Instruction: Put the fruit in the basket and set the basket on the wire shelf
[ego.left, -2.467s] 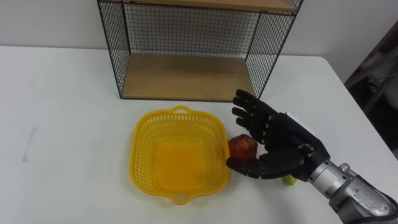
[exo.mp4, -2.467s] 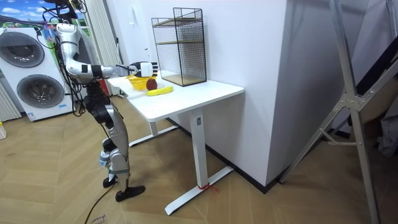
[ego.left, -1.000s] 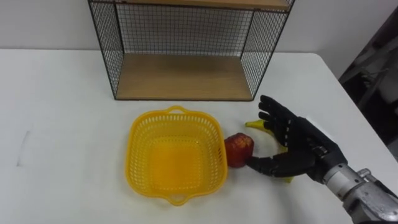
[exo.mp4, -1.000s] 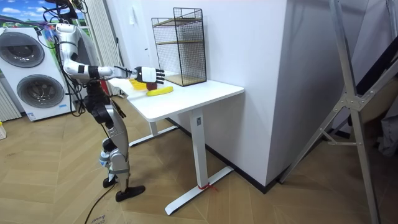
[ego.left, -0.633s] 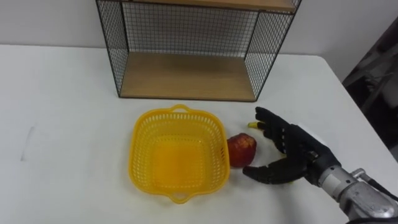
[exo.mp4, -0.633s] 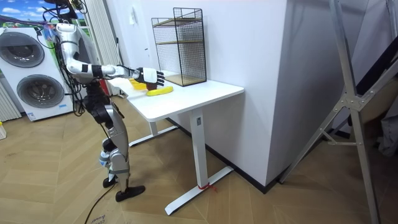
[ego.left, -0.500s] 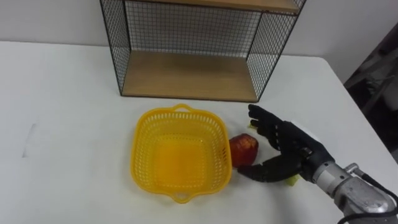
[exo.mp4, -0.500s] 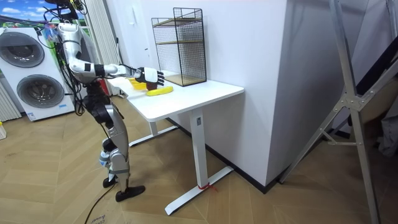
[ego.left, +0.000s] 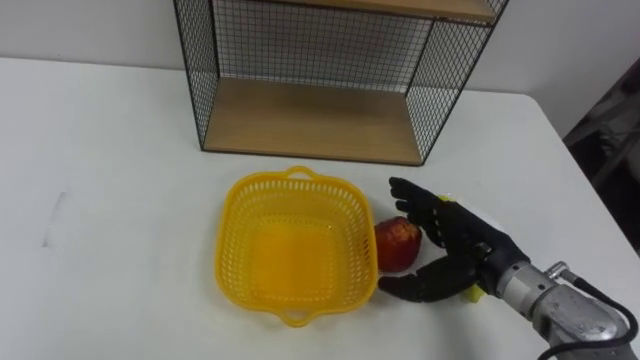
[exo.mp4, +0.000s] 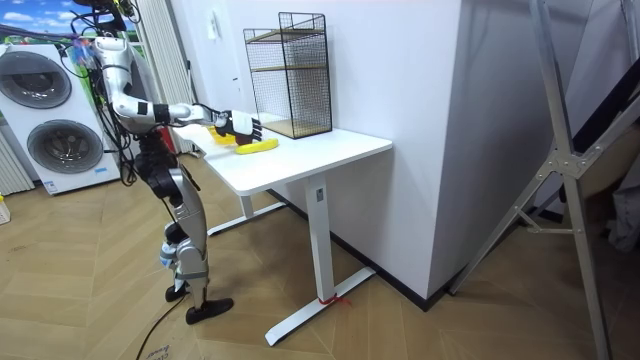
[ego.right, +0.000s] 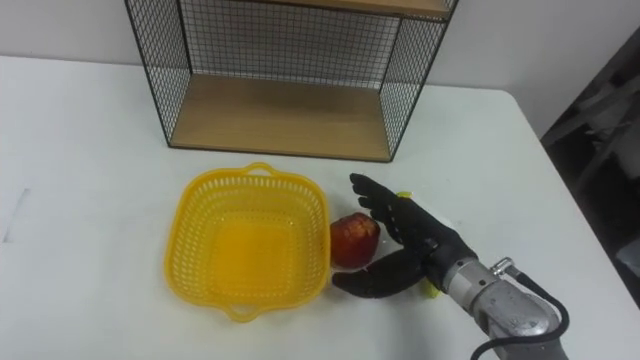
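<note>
The robot is standing at the white bench (ego.left: 100, 150). Its right hand (ego.left: 455, 250) is lying wide open next to the red apple (ego.left: 397, 243). The fingers are spreading out behind the apple and the thumb is pointing in front of it, not closing on it. The apple is sitting on the bench, just beside the yellow basket (ego.left: 228, 240) and outside it. A banana (exo.mp4: 258, 146) is lying mostly under the hand. The wire shelf (ego.left: 310, 120) is standing behind the basket.

Yellow plastic basket (ego.left: 232, 236) is set upright and empty on the table (ego.left: 100, 150), before the black wire shelf (ego.left: 320, 120). Red apple (ego.left: 397, 243) is seen just outside its right rim. Yellow banana (exo.mp4: 256, 146) is laid flat to the right of the apple.
</note>
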